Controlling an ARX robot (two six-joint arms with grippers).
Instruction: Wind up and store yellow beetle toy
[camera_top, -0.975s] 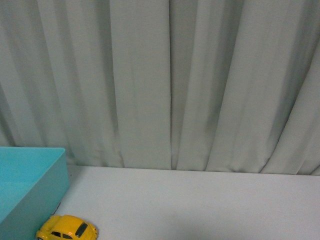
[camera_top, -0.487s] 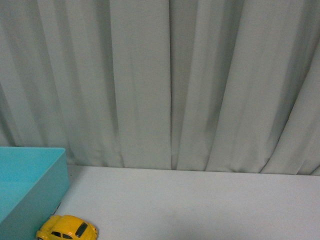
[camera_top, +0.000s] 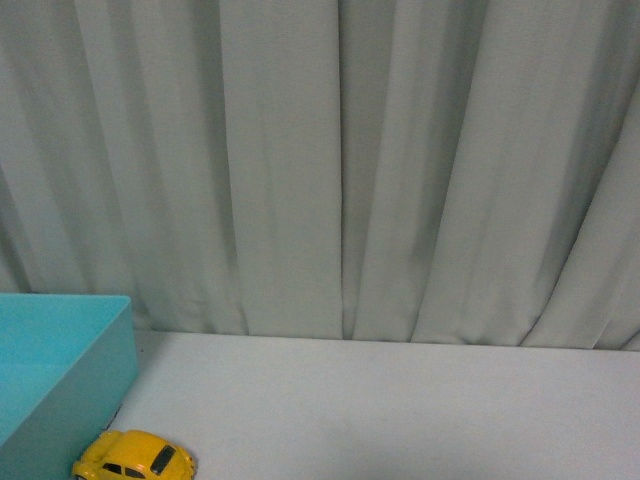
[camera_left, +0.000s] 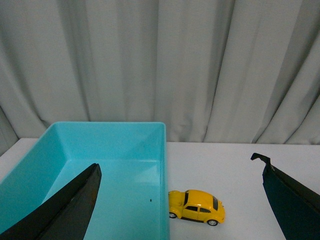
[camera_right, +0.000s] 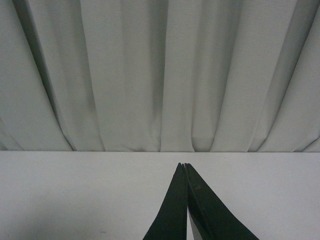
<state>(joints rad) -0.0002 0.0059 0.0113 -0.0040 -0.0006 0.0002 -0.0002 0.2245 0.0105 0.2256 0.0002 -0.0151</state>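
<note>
Pale grey pleated curtains (camera_top: 340, 160) fill the backdrop behind a white counter (camera_top: 400, 410) that runs the full width of the front view. An open turquoise plastic bin (camera_top: 70, 410) sits at about 8 o'clock in that view, its near corner cut off by the frame edge. The left end effector (camera_left: 176, 161) hangs above the bin and counter with its two dark fingers spread wide, gripping nothing. The right end effector (camera_right: 184, 165) is over bare counter, its black fingers pressed together to a point with nothing between them. The yellow beetle toy (camera_top: 133, 457) stands on its wheels on the counter at about 7 o'clock in the front view, outside the bin and just beside its outer wall; whether the car touches the wall cannot be told. It is apart from both end effectors.
</note>
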